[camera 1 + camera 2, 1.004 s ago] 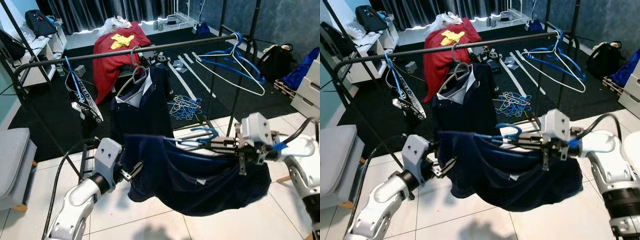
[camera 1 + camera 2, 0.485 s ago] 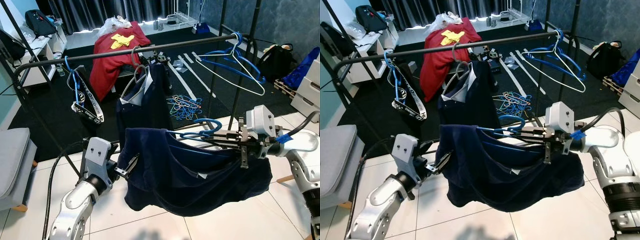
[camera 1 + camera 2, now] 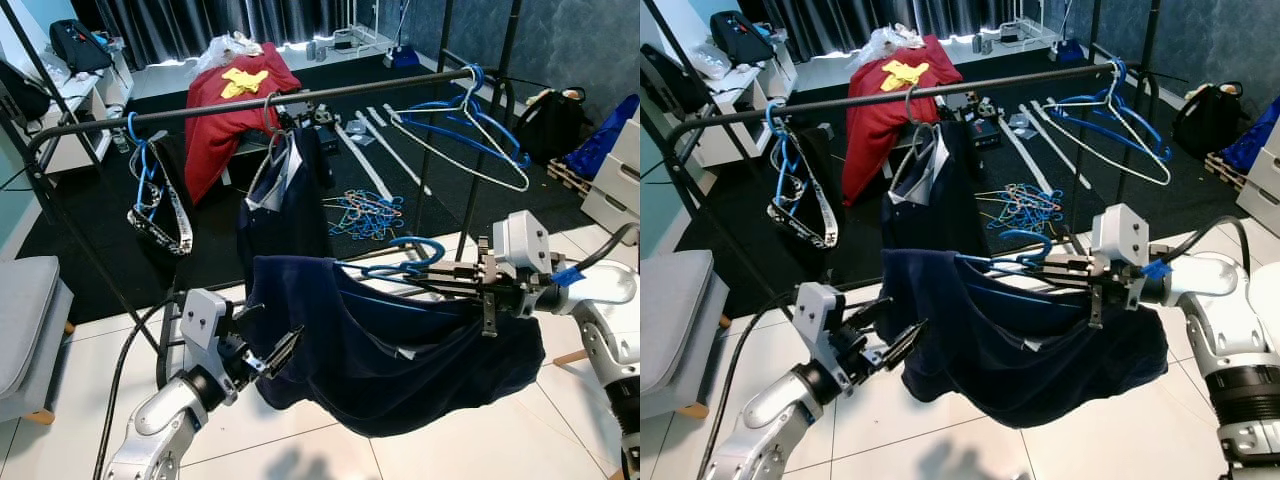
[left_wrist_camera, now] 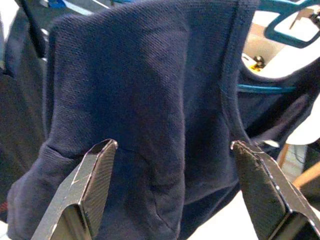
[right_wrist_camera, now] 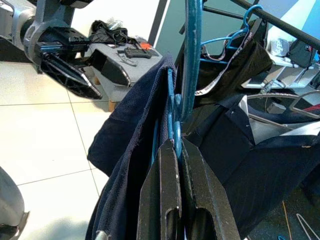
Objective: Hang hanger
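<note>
Hanger [image 3: 405, 262] of thin blue wire, draped in a navy knit shirt [image 3: 390, 345], lies nearly horizontal, its long axis running from three to nine o'clock with the hook curling up toward the black clothes rail [image 3: 250, 103] at twelve. The rail carries a navy collared shirt [image 3: 285, 205], a printed strap [image 3: 160, 205] and empty blue and white hangers [image 3: 470, 135]. The right claw [image 3: 470, 283], at three o'clock, is clenched on the hanger's wire. The left claw [image 3: 268, 352], at seven o'clock, stands released beside the fabric's edge; half a second ago it was already open at that edge. The printed strap has swung since then.
</note>
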### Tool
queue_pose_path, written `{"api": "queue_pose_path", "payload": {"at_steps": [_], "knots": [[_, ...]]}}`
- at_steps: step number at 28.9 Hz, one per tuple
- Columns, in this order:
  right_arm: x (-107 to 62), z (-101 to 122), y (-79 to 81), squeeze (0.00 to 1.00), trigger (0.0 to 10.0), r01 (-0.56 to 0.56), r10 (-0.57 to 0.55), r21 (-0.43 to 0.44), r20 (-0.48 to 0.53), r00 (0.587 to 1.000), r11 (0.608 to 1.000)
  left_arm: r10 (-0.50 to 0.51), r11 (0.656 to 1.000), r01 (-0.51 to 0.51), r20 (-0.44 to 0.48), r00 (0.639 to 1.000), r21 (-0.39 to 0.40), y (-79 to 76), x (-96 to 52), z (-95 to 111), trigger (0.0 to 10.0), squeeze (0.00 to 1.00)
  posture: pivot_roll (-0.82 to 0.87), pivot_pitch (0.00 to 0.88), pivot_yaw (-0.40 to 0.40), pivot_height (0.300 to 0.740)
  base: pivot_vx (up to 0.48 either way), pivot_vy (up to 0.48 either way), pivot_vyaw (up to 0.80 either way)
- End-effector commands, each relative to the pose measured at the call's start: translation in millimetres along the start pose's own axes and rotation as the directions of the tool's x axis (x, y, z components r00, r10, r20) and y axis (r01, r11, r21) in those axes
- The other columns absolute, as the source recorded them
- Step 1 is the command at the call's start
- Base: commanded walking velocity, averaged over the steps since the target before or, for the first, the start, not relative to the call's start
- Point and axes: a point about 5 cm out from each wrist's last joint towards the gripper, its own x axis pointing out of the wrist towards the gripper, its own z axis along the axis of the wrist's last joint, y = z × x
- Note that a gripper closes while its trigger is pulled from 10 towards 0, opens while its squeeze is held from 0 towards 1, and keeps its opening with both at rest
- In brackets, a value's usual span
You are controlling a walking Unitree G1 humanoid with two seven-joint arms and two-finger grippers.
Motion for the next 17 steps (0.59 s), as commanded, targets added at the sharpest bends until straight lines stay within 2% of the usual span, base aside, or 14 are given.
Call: {"api": "queue_pose_path", "payload": {"at_steps": [1,3,4,7,17], "knots": [[2.7,6.8,-2.9,0.0,10.0,0.0,0.001,-0.03,0.033,0.999,1.0,-0.019,1.0,0.018,-0.023,1.0,-0.001,-0.9,-3.9,-1.5,10.0,0.0,-0.08,0.06,0.068,0.74,0.0,0.0,0.0],[3.6,7.0,-3.0,0.0,10.0,0.0,0.001,-0.029,0.034,0.999,1.0,-0.023,1.0,0.023,-0.019,1.0,-0.01,-2.8,-1.4,-1.7,10.0,0.0,-0.08,0.06,0.069,0.74,0.0,0.0,0.0],[5.6,7.0,-2.1,0.0,10.0,-0.004,0.005,-0.026,0.036,0.999,1.0,-0.041,0.998,0.041,-0.002,0.999,-0.042,-7.2,5.7,-1.4,10.0,0.0,-0.09,0.061,0.071,0.74,0.0,0.0,0.0],[6.2,6.6,-1.5,0.0,10.0,-0.006,0.006,-0.023,0.035,0.999,1.0,-0.07,0.995,0.071,0.005,0.998,-0.064,-10.7,8.8,-0.5,10.0,0.0,-0.09,0.062,0.071,0.74,0.0,0.0,0.0],[10.3,4.1,0.0,0.0,10.0,-0.004,0.005,-0.02,0.022,1.0,1.0,-0.086,0.995,0.085,-0.031,0.996,-0.048,-11.5,13.1,-0.9,10.0,0.0,-0.09,0.062,0.073,0.74,0.0,0.0,0.0]]}}
